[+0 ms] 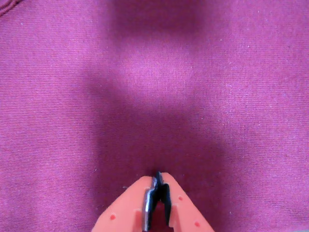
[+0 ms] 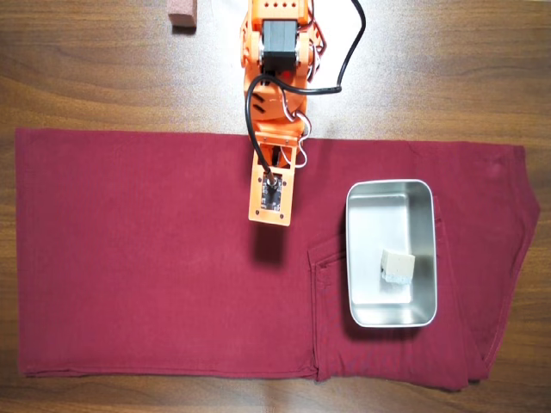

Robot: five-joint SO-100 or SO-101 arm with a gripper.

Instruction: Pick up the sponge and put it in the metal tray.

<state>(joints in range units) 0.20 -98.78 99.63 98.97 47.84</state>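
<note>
The sponge (image 2: 398, 267), a small beige-grey block, lies inside the metal tray (image 2: 377, 219), toward its lower right part in the overhead view. The shiny tray rests on a dark red cloth, right of centre. My gripper (image 1: 158, 175) is shut with nothing between its orange fingers and points at bare cloth in the wrist view. In the overhead view the orange arm (image 2: 271, 185) reaches down from the top edge and ends left of the tray, well apart from it. The wrist view shows neither sponge nor tray.
The dark red cloth (image 2: 155, 258) covers most of the wooden table (image 2: 86, 77). A reddish-brown block (image 2: 182, 13) sits at the top edge, left of the arm's base. A black cable (image 2: 349, 60) loops off the arm.
</note>
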